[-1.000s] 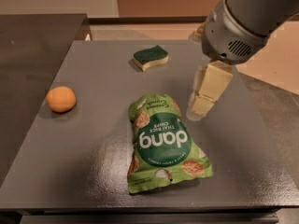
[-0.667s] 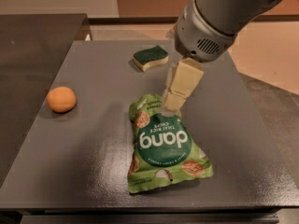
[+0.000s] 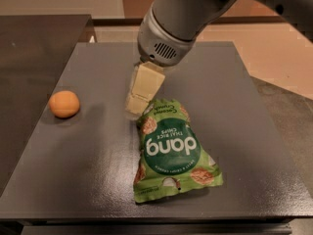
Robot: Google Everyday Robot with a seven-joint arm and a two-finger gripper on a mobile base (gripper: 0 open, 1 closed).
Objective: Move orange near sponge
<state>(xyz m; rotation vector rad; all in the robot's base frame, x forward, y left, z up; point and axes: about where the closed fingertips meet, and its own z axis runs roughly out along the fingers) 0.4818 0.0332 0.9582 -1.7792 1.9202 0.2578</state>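
Cream-coloured two-finger gripper (image 3: 135, 103) has swung left toward the table's centre.
It now hangs at the 11 o'clock corner of the green foil chip bag (image 3: 173, 148); apart or together, I cannot tell. The arm now hides the green-topped sponge at 12 o'clock. The small round orange (image 3: 64, 104) stays at 9 o'clock on the dark grey square table (image 3: 244, 106), near its left edge, bare surface between. The bag reads "dang", "THAI RICE CHIPS", upside down.

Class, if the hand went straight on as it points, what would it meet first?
The hand, hanging centrally, would likely meet the bare table just beside the chip bag; depth is unclear.
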